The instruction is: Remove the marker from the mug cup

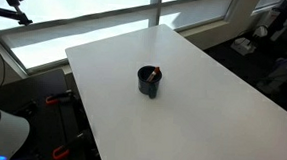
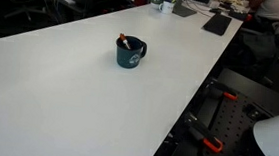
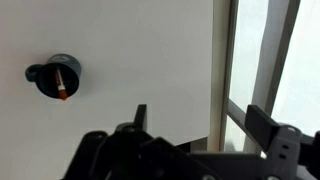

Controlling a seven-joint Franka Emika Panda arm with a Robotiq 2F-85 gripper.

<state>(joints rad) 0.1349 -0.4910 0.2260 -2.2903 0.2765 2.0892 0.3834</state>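
Showing in the wrist view, the hand (image 3: 200,115) hangs spread wide, empty, apart from the mug cup (image 3: 55,77) holding the marker (image 3: 63,86).

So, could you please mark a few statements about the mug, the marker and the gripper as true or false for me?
1. The marker stands inside the mug. True.
2. The gripper is shut on the marker. False: in the wrist view its jaws are open and empty, well apart from the mug.
3. The mug lies tipped on its side. False: in both exterior views it stands upright on the white table.
4. The mug has a handle. True: it shows in the wrist view.
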